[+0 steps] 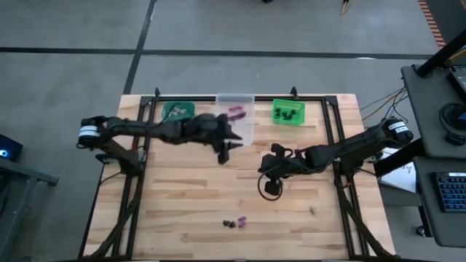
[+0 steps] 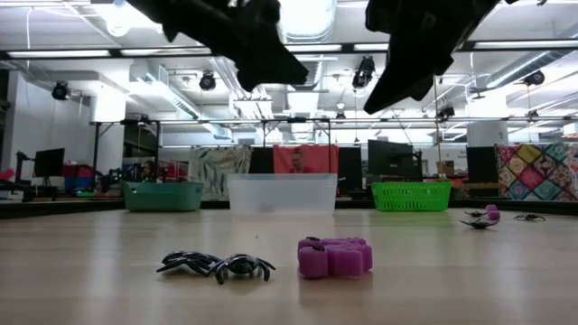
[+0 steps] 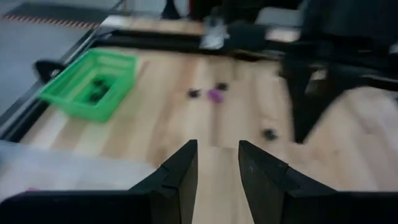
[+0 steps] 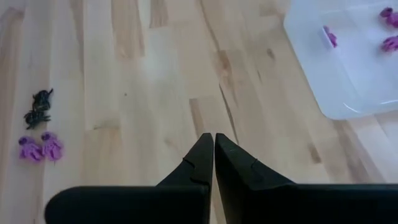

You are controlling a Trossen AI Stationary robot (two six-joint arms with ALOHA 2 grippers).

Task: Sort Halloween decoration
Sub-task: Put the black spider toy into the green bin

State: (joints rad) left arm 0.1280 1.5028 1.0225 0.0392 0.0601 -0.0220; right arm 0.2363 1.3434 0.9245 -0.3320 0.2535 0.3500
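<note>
Two black trinkets (image 2: 217,264) and purple ones (image 2: 334,256) of the Halloween decoration lie together on the wood near the table's front edge (image 1: 234,223). Another small one (image 1: 312,211) lies to their right. Purple pieces (image 4: 390,43) lie in the clear bin (image 1: 235,109), and dark ones in the green bin (image 3: 90,84). My left gripper (image 1: 225,151) hovers by the clear bin's near side, open, with nothing between its fingers (image 3: 217,168). My right gripper (image 1: 263,169) hangs over the table's middle, shut and empty (image 4: 214,152).
A teal bin (image 1: 178,111), the clear bin and the green bin (image 1: 288,111) stand in a row along the far edge. Black frame rails (image 1: 138,175) run down both sides of the table. More black and purple trinkets lie on the wood under the right arm.
</note>
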